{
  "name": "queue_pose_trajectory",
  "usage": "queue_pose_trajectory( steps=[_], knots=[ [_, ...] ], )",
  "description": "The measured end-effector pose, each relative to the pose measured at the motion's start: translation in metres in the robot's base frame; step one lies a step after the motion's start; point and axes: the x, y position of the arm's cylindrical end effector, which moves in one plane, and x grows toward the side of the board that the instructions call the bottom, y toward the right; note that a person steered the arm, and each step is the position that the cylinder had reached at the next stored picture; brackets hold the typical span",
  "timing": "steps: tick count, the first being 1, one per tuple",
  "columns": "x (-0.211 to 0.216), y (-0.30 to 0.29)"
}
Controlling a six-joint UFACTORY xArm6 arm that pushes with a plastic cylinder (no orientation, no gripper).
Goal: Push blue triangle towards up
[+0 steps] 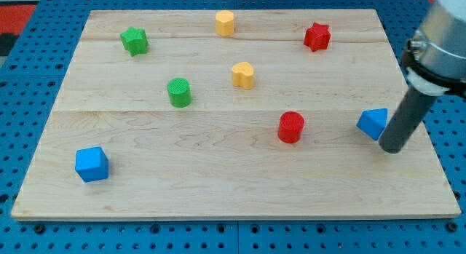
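Observation:
The blue triangle (373, 122) lies near the right edge of the wooden board (218, 181). My tip (393, 148) rests on the board just below and to the right of the blue triangle, touching or nearly touching its right side. The dark rod rises from the tip toward the view's upper right.
A red cylinder (291, 127) sits left of the blue triangle. A red star (317, 36), a yellow hexagon (225, 23), a yellow heart (243, 75), a green cylinder (179, 92), a green star (135, 41) and a blue cube (92, 164) are spread over the board.

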Motion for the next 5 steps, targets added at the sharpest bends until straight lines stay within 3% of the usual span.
queue_pose_trajectory(
  steps=[3,5],
  knots=[
    [-0.051,-0.016],
    [-0.089,-0.092]
  ],
)
